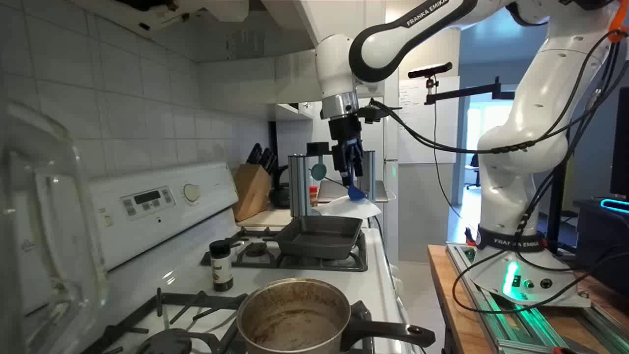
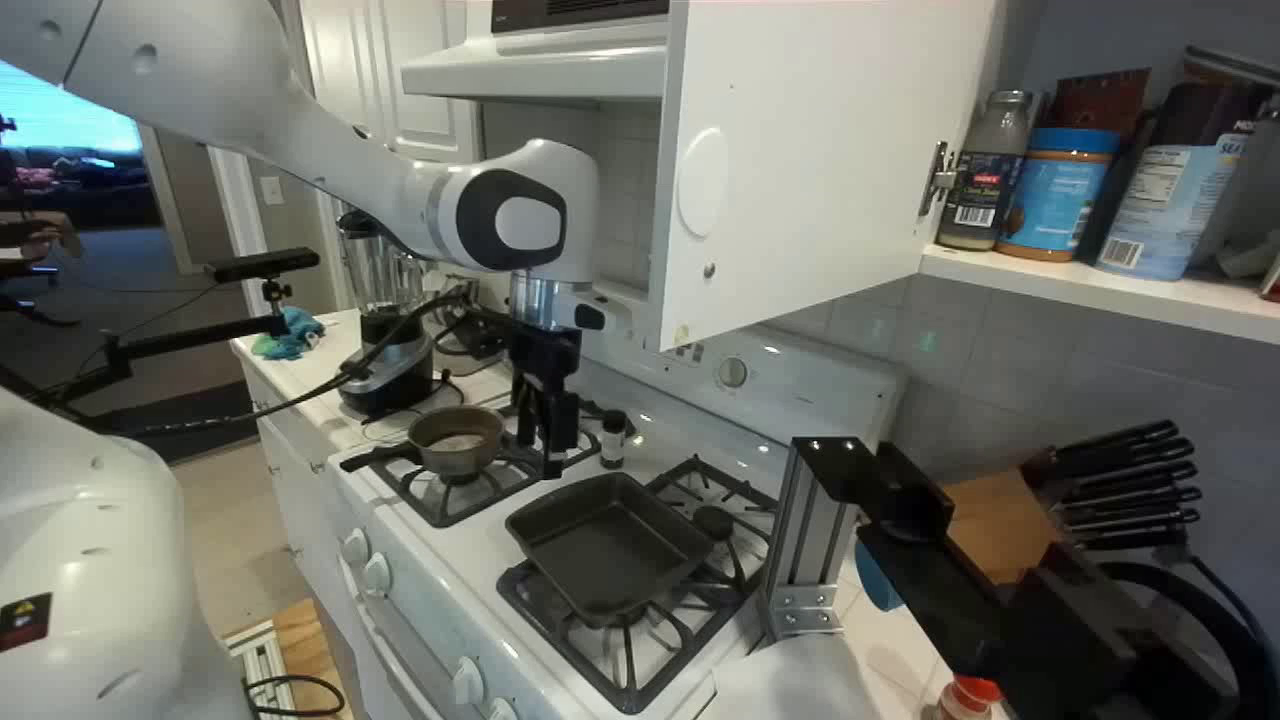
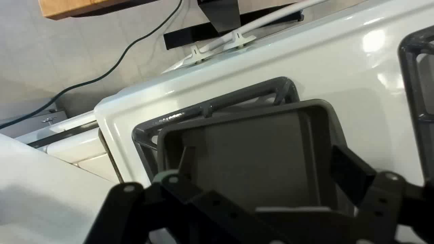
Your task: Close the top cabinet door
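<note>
- The top cabinet door [image 2: 815, 150] stands open, higher than the stove [image 1: 373, 278], its inner face turned to the camera in an exterior view; a hinge [image 2: 938, 180] shows at one side, a white oval disc [image 2: 703, 182] near the free edge.
- A white robot arm [image 1: 339, 69] holds its claw [image 2: 540, 455] pointing downward over the stove, lower than the door and, in the picture, to the left of the free edge; a visible gap separates claw from door.
- The claw's jaws stand spread well apart with nothing in their grip; the wrist view looks down between black fingers [image 3: 352, 166] onto a dark rectangular pan [image 3: 247, 152] on a burner grate [image 3: 181, 117].
- Beside the hinge, a shelf [image 2: 1100, 293] carries a glass bottle [image 2: 985, 175], a blue-lidded jar [image 2: 1060, 195] and a large canister [image 2: 1165, 200].
- In an exterior view, the door partly covers the range hood [image 2: 550, 75].
- A saucepan [image 2: 457, 460] sits near the pan; a black-capped spice bottle [image 2: 613, 440] stands by the stove's back panel [image 1: 206, 201].
- Beside the stove, a wooden knife block [image 1: 251, 194] with black-handled knives [image 2: 1120, 445] appears in both exterior views.
</note>
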You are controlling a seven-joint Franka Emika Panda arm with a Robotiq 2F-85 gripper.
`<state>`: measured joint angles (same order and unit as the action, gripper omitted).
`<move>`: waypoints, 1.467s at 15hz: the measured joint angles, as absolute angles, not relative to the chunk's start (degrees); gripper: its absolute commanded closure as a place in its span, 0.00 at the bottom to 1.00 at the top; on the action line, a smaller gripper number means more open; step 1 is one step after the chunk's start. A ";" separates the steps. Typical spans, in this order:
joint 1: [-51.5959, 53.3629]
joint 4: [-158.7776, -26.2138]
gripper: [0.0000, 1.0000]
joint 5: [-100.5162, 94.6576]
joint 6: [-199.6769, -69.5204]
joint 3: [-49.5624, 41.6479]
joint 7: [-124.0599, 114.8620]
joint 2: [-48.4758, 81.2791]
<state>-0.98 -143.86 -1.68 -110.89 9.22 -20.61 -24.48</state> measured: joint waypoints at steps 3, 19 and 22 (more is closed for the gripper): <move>-0.98 -143.86 0.00 -1.68 -110.89 9.22 -20.61 -24.48; -3.88 -140.72 0.20 -6.49 -111.38 10.40 -45.27 -29.74; -5.15 -139.67 0.41 -10.47 -110.66 11.78 -52.27 -32.93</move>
